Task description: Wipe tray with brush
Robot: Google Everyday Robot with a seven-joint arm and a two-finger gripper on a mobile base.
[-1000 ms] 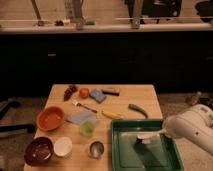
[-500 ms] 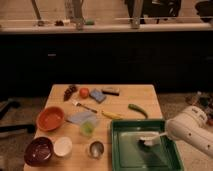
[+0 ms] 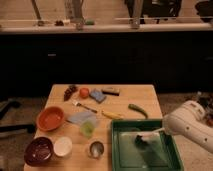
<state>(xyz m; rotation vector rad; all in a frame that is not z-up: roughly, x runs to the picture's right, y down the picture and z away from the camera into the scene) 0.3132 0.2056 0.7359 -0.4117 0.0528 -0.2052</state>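
Observation:
The green tray [image 3: 170, 157] lies at the table's front right corner. The brush [image 3: 150, 136] is over its far half, with the white handle pointing right and the dark bristle head low on the tray bottom at the left. My gripper [image 3: 164, 131] is at the end of the white arm [image 3: 192, 126] that comes in from the right. It holds the handle's right end above the tray's right rim. The fingers are mostly hidden by the arm's bulky white casing.
On the wooden table [image 3: 150, 95] lie a green pepper [image 3: 138, 110], a dark block with a tan top [image 3: 111, 91], a blue sponge [image 3: 98, 95], a fork [image 3: 85, 106] and an orange bowl [image 3: 50, 118]. A dark bowl [image 3: 39, 150], a white cup [image 3: 63, 146] and a metal cup [image 3: 96, 148] stand at the front left.
The brush head moved slightly right and then back left across the tray bottom. The arm shifted with it.

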